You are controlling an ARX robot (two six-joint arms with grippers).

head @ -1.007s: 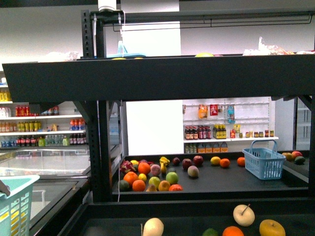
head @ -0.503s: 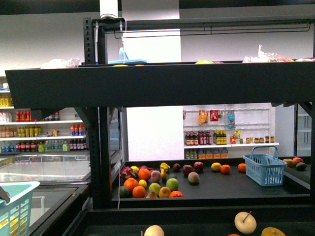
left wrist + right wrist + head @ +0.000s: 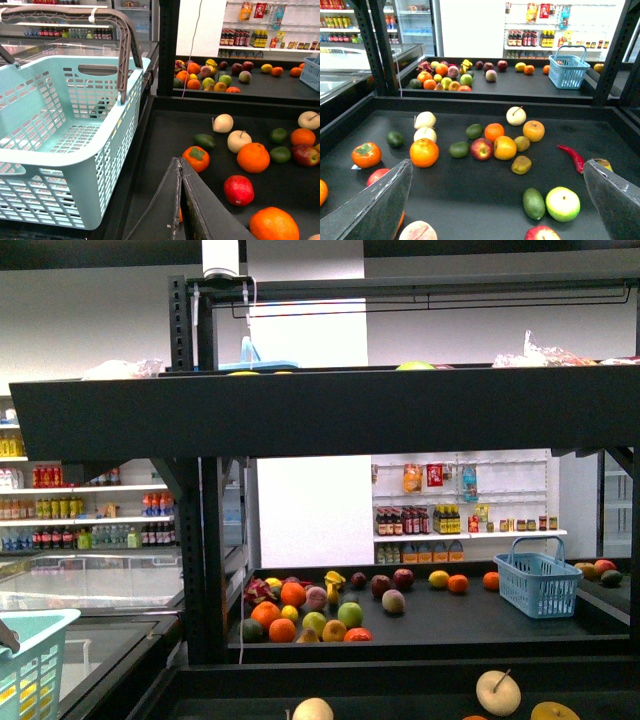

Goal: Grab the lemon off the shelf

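The shelf [image 3: 300, 420] is a black metal-framed stand with dark tiered trays. Its near tray [image 3: 470, 200] holds scattered fruit and its far tray [image 3: 450, 615] holds a heap of fruit. Small yellow fruits lie there, one in the heap [image 3: 289, 613] and one further right [image 3: 438, 579]. I cannot tell which is the lemon. My right gripper [image 3: 497, 162] hangs open over the near tray, fingers wide apart with nothing between them. My left gripper [image 3: 178, 161] is shut and empty above the same tray's left end, near a persimmon [image 3: 195, 158]. Neither gripper shows in the front view.
A teal plastic basket [image 3: 65, 130] with a grey handle stands just left of the near tray. A small blue basket [image 3: 568, 70] sits on the far tray's right end. Black uprights [image 3: 205, 530] frame the trays. A red chilli [image 3: 571, 156] lies by the right finger.
The front view has tilted upward since two seconds ago, so the near tray's fruit sit lower in the picture. Over the last half second nothing has moved.
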